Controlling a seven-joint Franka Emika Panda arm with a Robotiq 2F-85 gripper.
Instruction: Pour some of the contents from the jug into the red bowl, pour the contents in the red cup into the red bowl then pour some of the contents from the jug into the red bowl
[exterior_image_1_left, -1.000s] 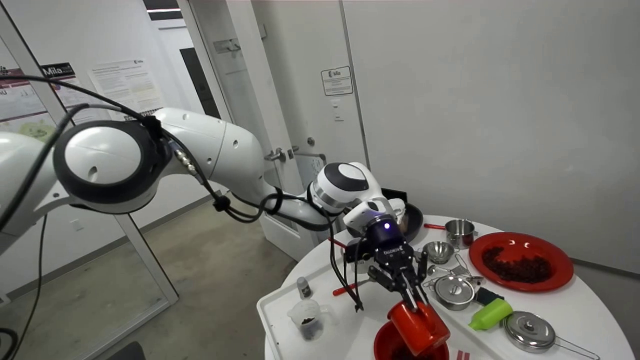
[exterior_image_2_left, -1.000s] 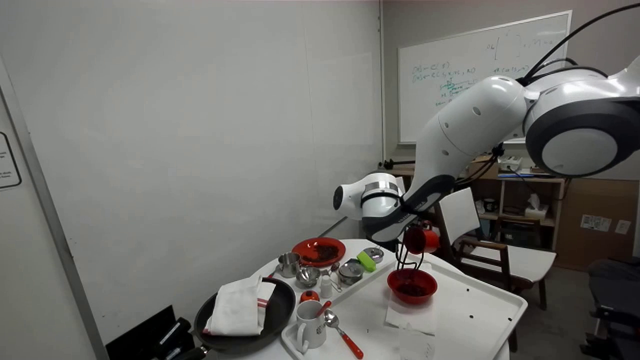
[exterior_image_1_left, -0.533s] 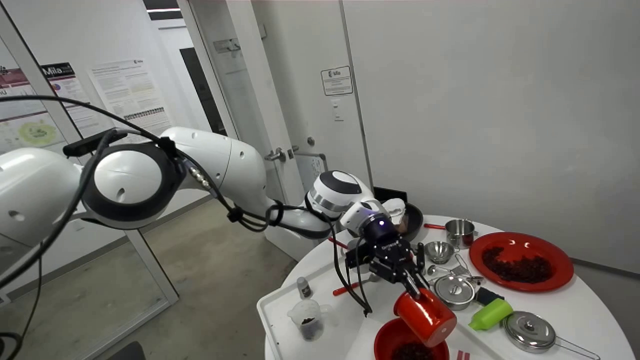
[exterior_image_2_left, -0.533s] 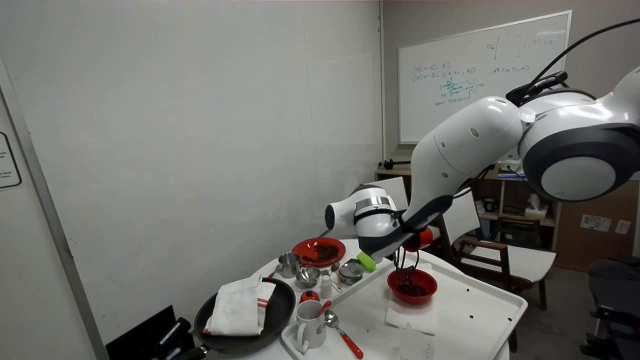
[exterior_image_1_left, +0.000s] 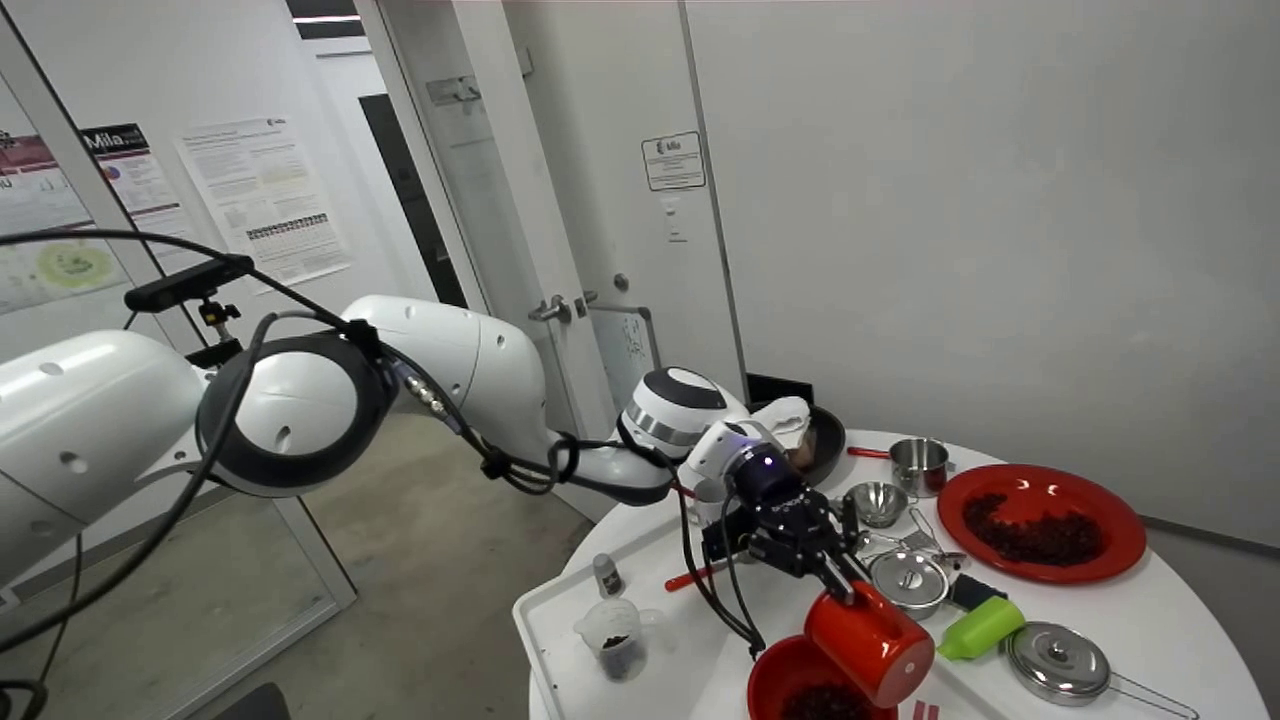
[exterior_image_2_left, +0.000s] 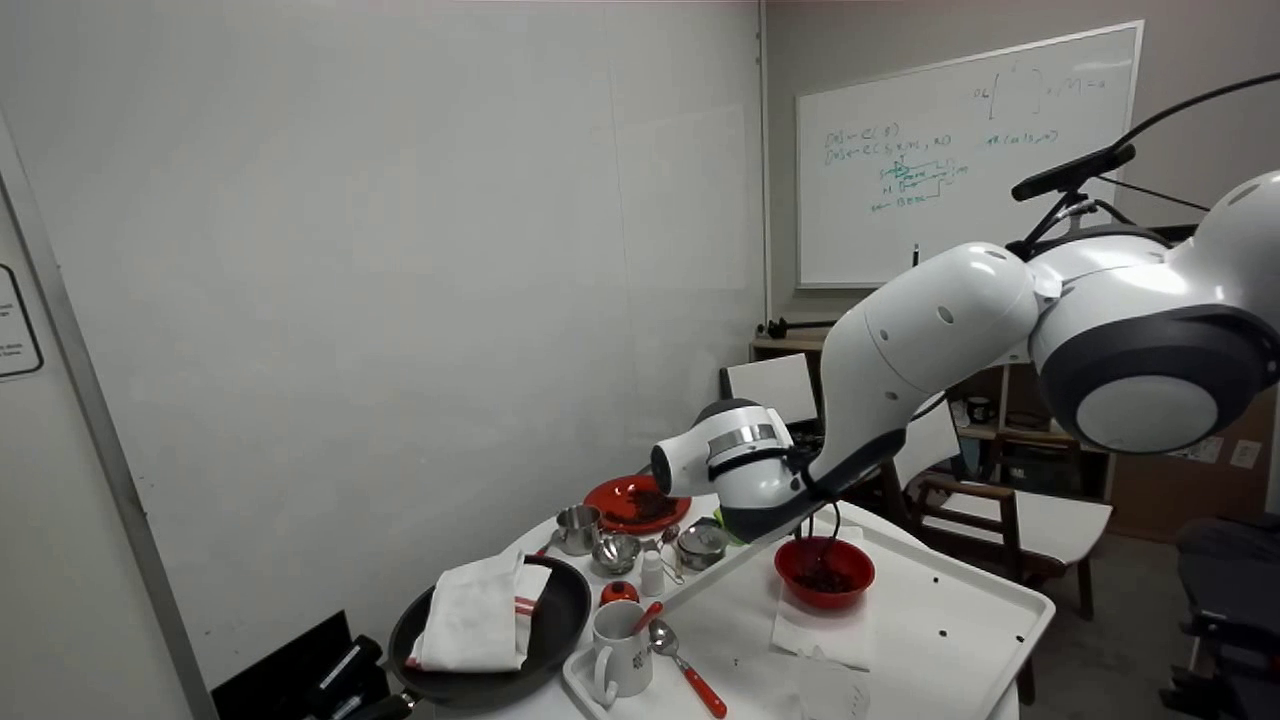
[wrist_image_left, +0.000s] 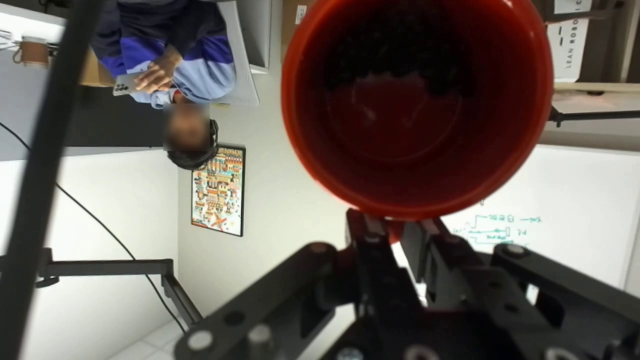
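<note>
Here, “Mila” heads a black-topped poster (exterior_image_1_left: 150, 190) and “LEAN ROBO” marks a white label (wrist_image_left: 571, 42). The black gripper (wrist_image_left: 396, 234) grips the small, tilted red cup (exterior_image_1_left: 872, 645), dark contents (wrist_image_left: 395, 50) inside, aloft near the round, shiny red bowl (exterior_image_2_left: 825, 600), which sits with the clear jug (exterior_image_1_left: 605, 630) within the raised edge of the white tray (exterior_image_2_left: 930, 680).

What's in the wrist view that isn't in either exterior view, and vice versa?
Only the wrist view: dark contents inside the red cup, a person with a phone, and a colourful picture.

Only the exterior views: the red bowl, the clear jug and the frying pan.

Shared with an exterior view: the red cup, held in the jaws; the whiteboard.
</note>
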